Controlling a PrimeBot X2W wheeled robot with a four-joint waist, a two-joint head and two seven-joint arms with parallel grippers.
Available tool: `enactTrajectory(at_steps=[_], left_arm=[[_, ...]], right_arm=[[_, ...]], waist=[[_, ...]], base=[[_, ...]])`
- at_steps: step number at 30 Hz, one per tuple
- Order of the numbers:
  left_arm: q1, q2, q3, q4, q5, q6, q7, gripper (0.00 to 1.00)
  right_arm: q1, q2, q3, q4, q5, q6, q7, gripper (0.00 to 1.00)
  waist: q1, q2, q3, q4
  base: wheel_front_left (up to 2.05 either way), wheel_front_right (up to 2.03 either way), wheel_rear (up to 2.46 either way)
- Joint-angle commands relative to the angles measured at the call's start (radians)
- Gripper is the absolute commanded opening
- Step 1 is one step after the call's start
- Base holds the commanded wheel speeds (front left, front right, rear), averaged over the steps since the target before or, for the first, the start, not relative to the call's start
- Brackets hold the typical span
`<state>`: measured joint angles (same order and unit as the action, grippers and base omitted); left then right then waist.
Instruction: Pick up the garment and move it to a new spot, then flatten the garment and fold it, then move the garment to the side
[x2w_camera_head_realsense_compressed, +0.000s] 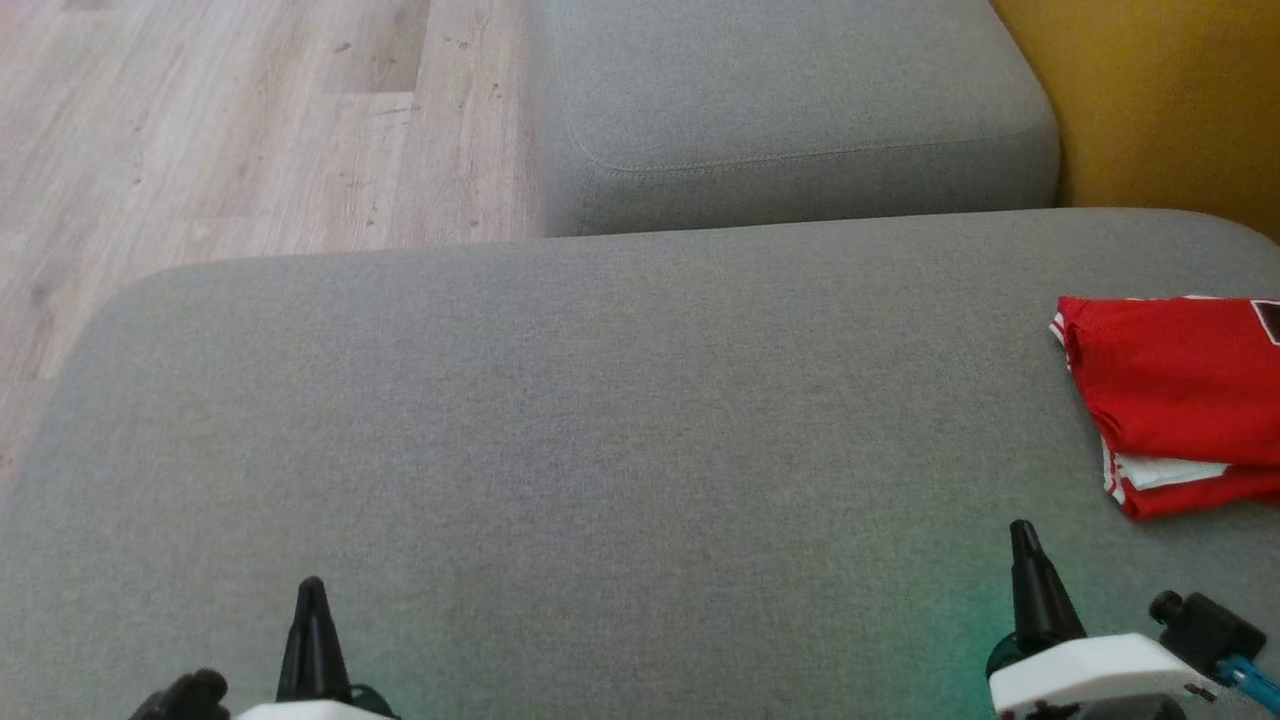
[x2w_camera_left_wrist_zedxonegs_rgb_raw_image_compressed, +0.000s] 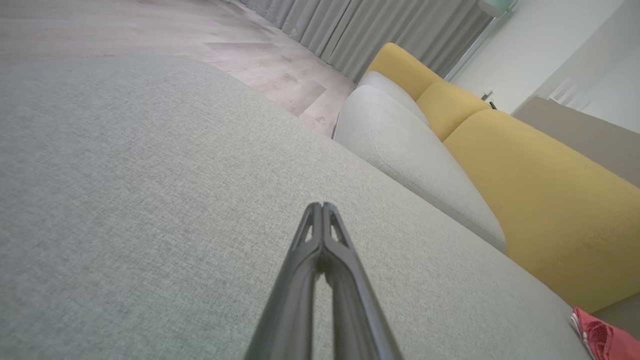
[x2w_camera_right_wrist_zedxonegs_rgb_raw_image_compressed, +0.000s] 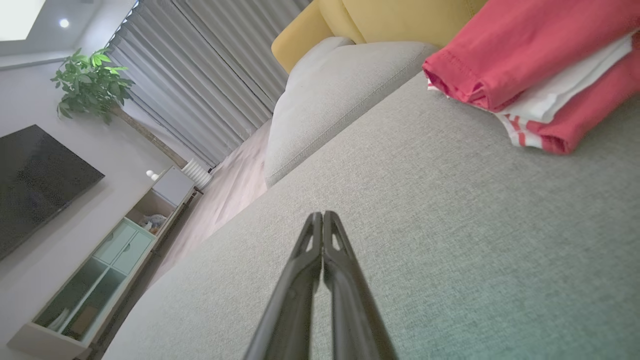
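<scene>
The red garment (x2w_camera_head_realsense_compressed: 1175, 395) lies folded at the far right of the wide grey seat cushion (x2w_camera_head_realsense_compressed: 600, 420), running off the head view's right edge. It's a compact stack: red layers top and bottom, a white layer peeking out between them. There's red-and-white striped trim at the near left corner and a dark patch up at the top right. In the right wrist view the red garment (x2w_camera_right_wrist_zedxonegs_rgb_raw_image_compressed: 500, 55) shows a stitched hem rolled over at its fold. Right gripper (x2w_camera_head_realsense_compressed: 1021, 535) is near the stack's near corner but apart from it, fingers pressed together, holding nothing. Left gripper (x2w_camera_head_realsense_compressed: 312, 590) is well away at the lower left, fingers likewise together and empty above the grey fabric.
</scene>
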<state>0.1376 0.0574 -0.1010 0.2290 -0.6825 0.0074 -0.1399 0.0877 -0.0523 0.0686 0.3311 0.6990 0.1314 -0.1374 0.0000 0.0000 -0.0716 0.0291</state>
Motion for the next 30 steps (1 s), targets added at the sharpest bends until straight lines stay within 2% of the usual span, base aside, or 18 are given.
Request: enactTrajectory(at_steps=[1,30], left_arm=[[-0.063,0.008,0.023,-0.026,-0.028,-0.010,0.007,0.00],[-0.130,0.010,0.084,-0.011,-0.370,-0.057,0.090,0.00]], right_arm=[[-0.059,-0.013,-0.002,-0.037,0.030,0.000,0.008,0.00],[-0.109,-0.015,-0.058,-0.056,0.365,0.000,0.090,0.00]], waist=[[0.0000,0.0000,0.001,0.000],[0.0000,0.0000,0.029,-0.011]], base=[[0.00,0.00,0.00],[0.00,0.00,0.00]])
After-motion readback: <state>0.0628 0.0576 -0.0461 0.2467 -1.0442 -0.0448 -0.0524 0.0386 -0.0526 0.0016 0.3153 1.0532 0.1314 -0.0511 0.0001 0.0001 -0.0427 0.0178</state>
